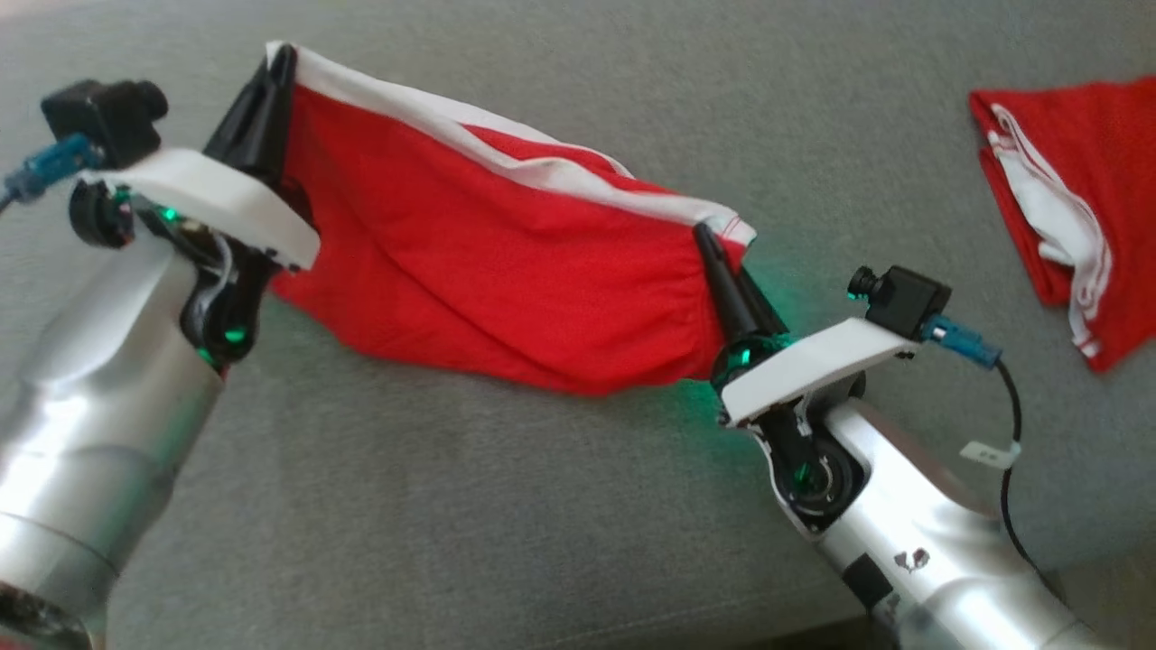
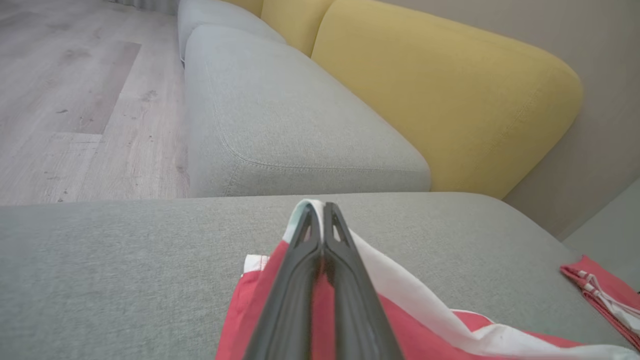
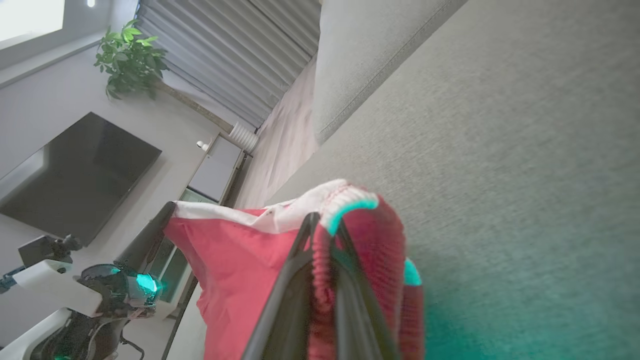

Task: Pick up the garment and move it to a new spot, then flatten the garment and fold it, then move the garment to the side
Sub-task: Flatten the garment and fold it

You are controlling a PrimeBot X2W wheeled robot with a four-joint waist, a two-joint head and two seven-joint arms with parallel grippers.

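So we're at the part where the garment (image 1: 506, 271) is up off the sofa, strung between both arms like a little banner. Our left gripper (image 1: 282, 56) is clenched on one end of the white band along the top edge. Our right gripper (image 1: 704, 233) is clenched on the other end, and both wrist views show the fingers pinched tight with cloth bunched between them. The left end sits higher than the right, so the whole thing slopes, and the belly of it sags toward the grey seat cushion (image 1: 452, 524). We can't tell if the lowest fold is brushing the cushion or just hanging above it. Our guess is we're in the carry-and-spread bit, somewhere between moving it to a new spot and flattening it, with no fold made yet. The next move probably wants both arms coming down together with the top edge kept stretched, so it lands flat instead of in a heap. It should also land well apart from the other red piece (image 1: 1075, 208) lying folded off to the right. Material-wise it's a soft, thin, floppy red fabric with diagonal wrinkles, plus white trim with red stitching at the right corner. The cushion is a coarse woven grey that looks kind of grippy, so dragging may rumple things. Behind it there's a rounded yellow back cushion (image 2: 440, 100) and pale wood floor (image 2: 75, 100).
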